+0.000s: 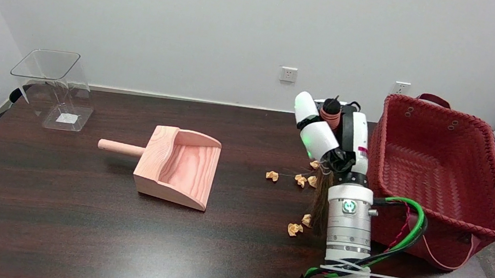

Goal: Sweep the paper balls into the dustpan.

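My right hand (331,135) grips the handle of a small brush (331,111), held upright. Its dark bristles (320,201) reach down to the table beside my wrist. Several small orange paper balls lie on the dark table around the bristles: one (272,176) furthest left, a pair (302,180) just left of the bristles, one (314,164) under the hand, and two lower down (295,229). The wooden dustpan (179,166) lies to the left, its open mouth facing the near edge and right, its handle (121,147) pointing left. My arm hides part of the bristles.
A red woven basket (444,169) stands at the right, close against my forearm. A clear plastic bin (54,87) sits at the far left corner. The table's right edge runs behind the basket.
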